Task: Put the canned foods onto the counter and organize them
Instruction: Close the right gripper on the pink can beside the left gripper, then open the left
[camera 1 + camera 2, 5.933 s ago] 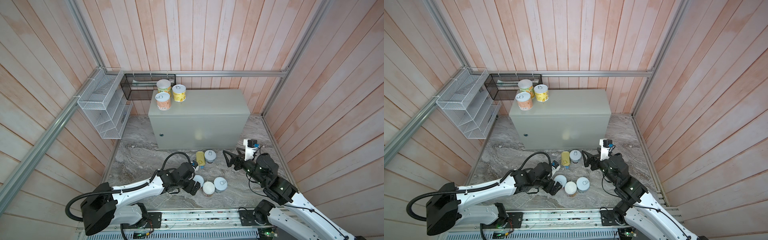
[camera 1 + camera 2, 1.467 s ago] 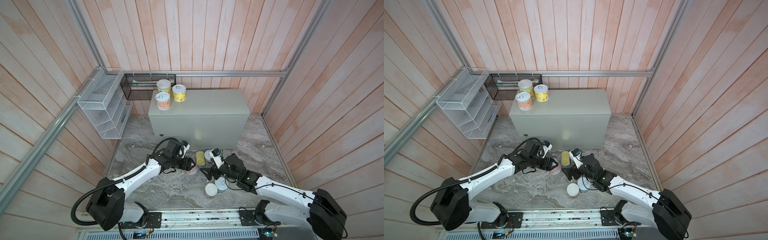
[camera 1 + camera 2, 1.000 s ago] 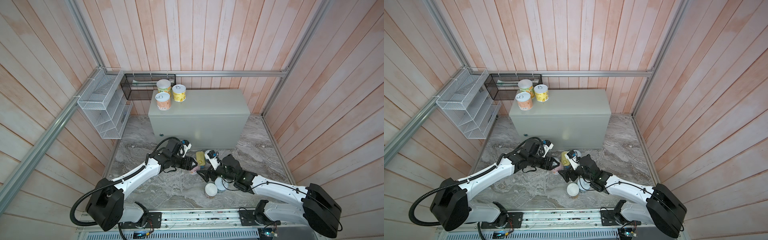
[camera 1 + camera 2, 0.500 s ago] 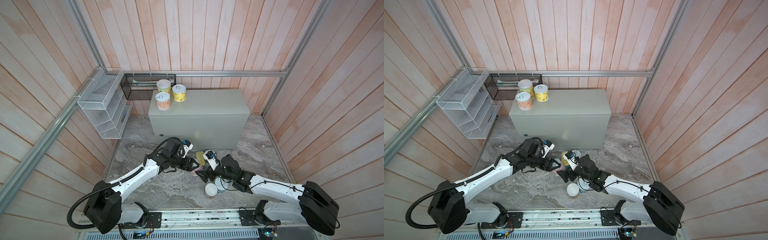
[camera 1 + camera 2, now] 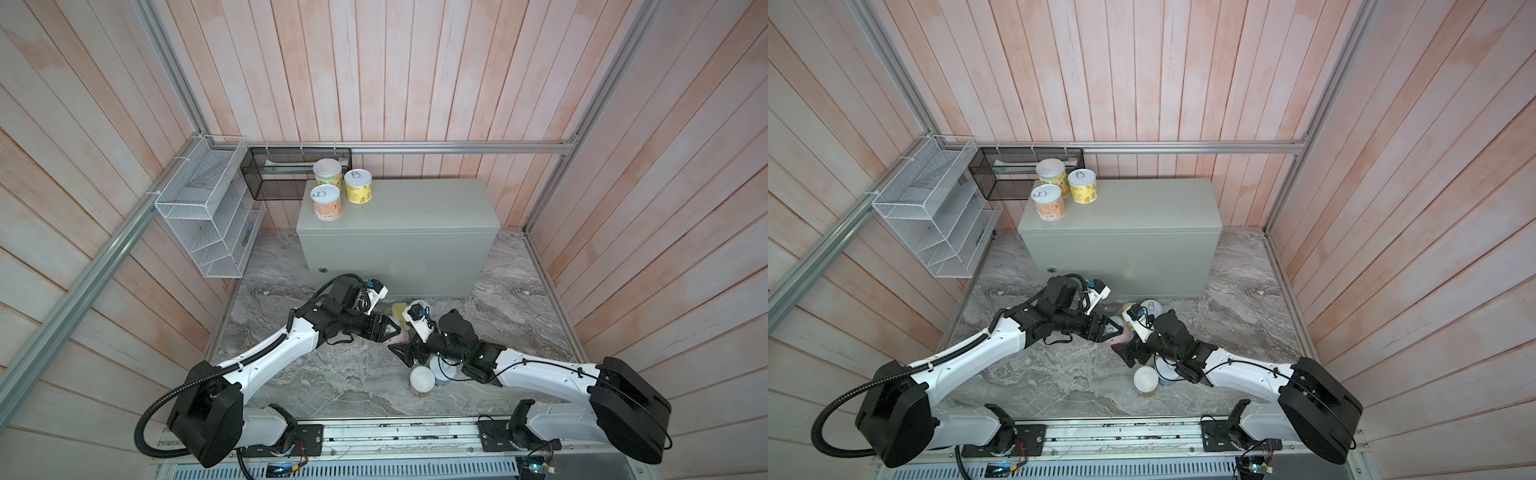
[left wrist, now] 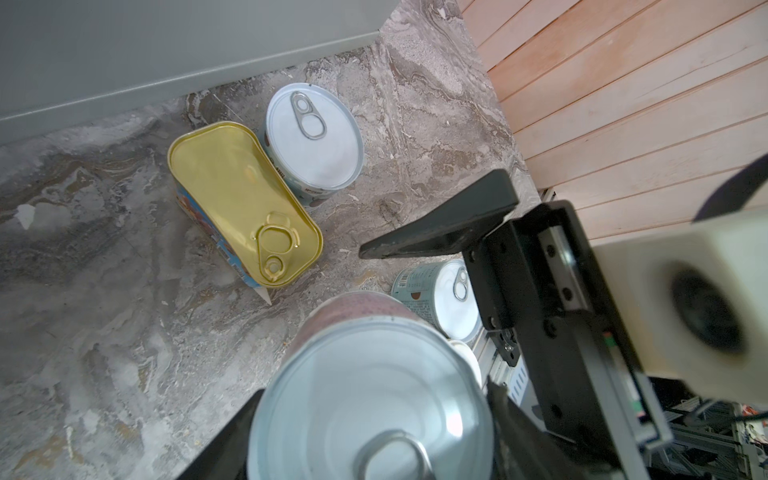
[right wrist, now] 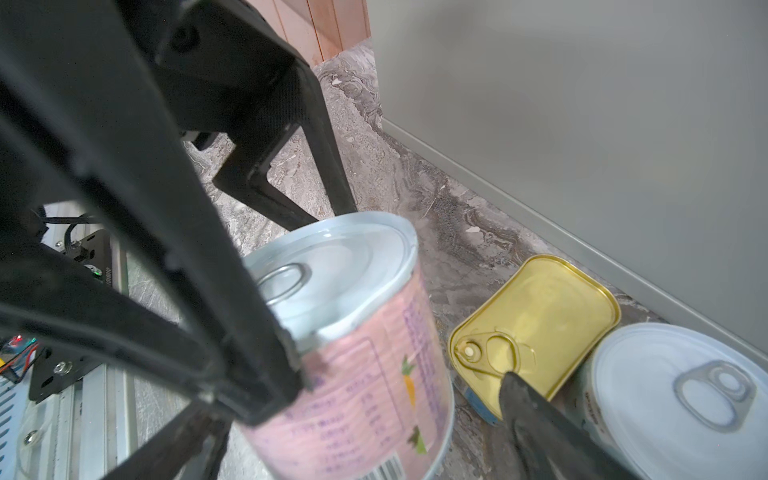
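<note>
My left gripper (image 5: 388, 330) (image 5: 1111, 328) is shut on a pink-labelled can (image 5: 395, 338) (image 6: 370, 395) (image 7: 357, 332), held tilted low over the stone floor. My right gripper (image 5: 402, 344) (image 7: 357, 415) stands open with a finger on either side of that same can. Three cans (image 5: 326, 202) (image 5: 357, 185) (image 5: 327, 171) stand at the back left corner of the grey counter (image 5: 415, 208) (image 5: 1133, 208). A gold oblong tin (image 6: 245, 199) (image 7: 536, 324) and a silver-lidded can (image 6: 313, 135) (image 7: 681, 395) sit on the floor at the counter's foot.
A white-lidded can (image 5: 422, 380) and a bluish can (image 6: 440, 299) stand on the stone floor under the right arm. A white wire rack (image 5: 208, 216) hangs on the left wall and a black mesh basket (image 5: 291, 174) behind the counter's left end.
The right gripper has slid left toward the left gripper until its open fingers flank the pink can. The left gripper has carried the can up and toward the counter.
</note>
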